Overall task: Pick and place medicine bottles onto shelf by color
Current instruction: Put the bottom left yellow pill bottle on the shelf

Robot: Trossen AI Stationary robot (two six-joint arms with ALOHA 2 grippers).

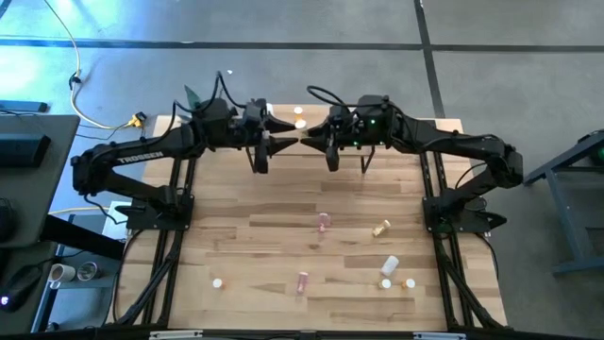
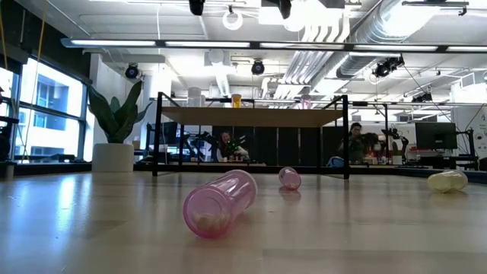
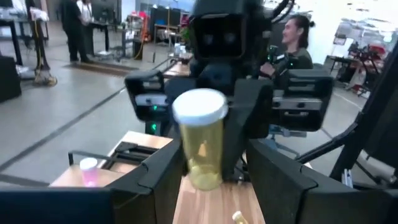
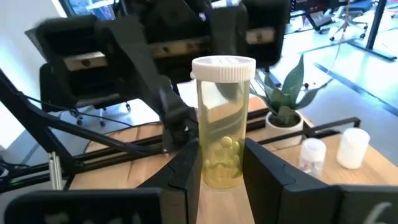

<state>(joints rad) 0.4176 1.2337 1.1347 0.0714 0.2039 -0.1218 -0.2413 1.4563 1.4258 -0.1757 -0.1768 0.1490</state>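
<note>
A yellow medicine bottle [image 4: 221, 137] with a white cap stands upright in the air between my two grippers, which meet tip to tip over the table's far part. My right gripper [image 4: 221, 168] is shut on it. My left gripper [image 3: 214, 177] faces it, open, with its fingers on either side of the bottle's [image 3: 200, 143] lower part. Whether they touch it, I cannot tell. The shelf [image 2: 251, 116] stands at the far edge with a few bottles [image 1: 300, 117] on top. More pink, yellow and white bottles lie loose on the table, among them a pink one [image 1: 324, 222]. My right gripper pinches the yellow bottle's lower body [image 4: 205, 171] between its two fingers, level with the pills that show inside. The fingers come level from the table's right side. The bottle stands upright, cap up, lifted clear of table and shelf.
Loose on the near half are a yellow bottle [image 1: 380, 228], a white one [image 1: 389, 266] and a pink one [image 1: 303, 281]. Two white bottles [image 4: 333, 152] and a pink one [image 3: 89, 171] stand on the shelf. A potted plant [image 2: 114, 129] stands at the far left. People show in the room behind.
</note>
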